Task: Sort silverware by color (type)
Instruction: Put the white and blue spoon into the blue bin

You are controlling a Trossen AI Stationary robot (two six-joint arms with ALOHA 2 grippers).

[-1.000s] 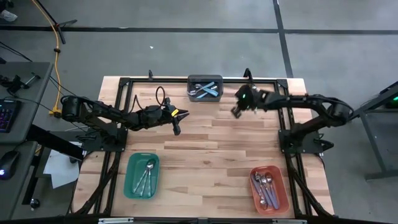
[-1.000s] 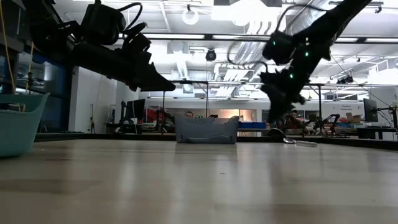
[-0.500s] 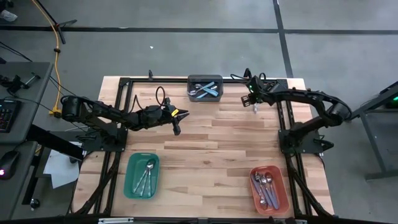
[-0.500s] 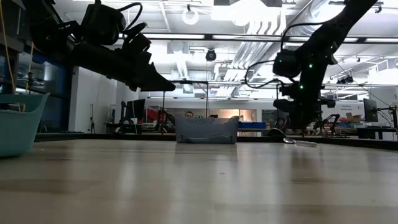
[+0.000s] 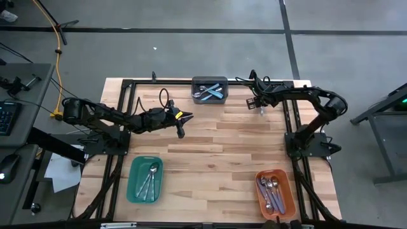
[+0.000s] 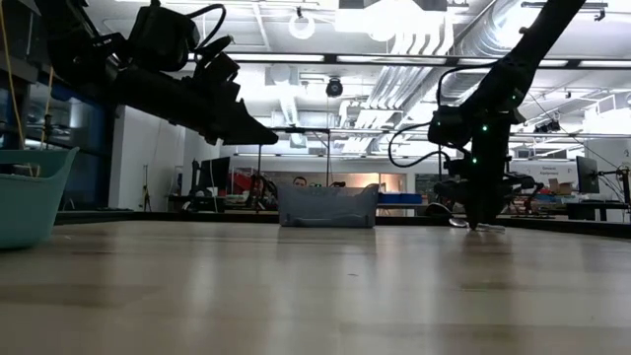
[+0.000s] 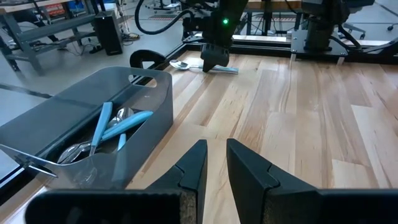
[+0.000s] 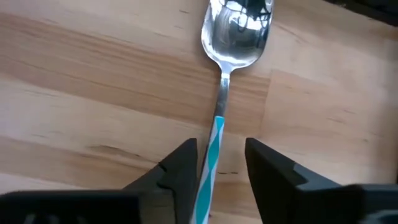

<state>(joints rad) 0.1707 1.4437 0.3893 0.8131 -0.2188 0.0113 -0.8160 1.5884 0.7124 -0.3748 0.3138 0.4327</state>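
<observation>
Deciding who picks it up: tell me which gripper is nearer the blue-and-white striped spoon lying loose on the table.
Right. The right gripper straddles the metal-bowled, striped-handled spoon, jaws open. The left gripper hovers mid-table, well away.

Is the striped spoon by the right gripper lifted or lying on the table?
Lying flat on the table. In the right wrist view, the striped spoon rests on the wood, its handle between the right gripper's open fingers.

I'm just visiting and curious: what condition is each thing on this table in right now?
Right gripper: open, fingers straddling a spoon's handle.
Striped spoon: flat on the table, bowl up.
Left gripper: hovering above the table, empty, fingers slightly apart.
Grey bin: holds blue-handled spoons.
Green tray: holds spoons.
Orange tray: holds spoons.
</observation>
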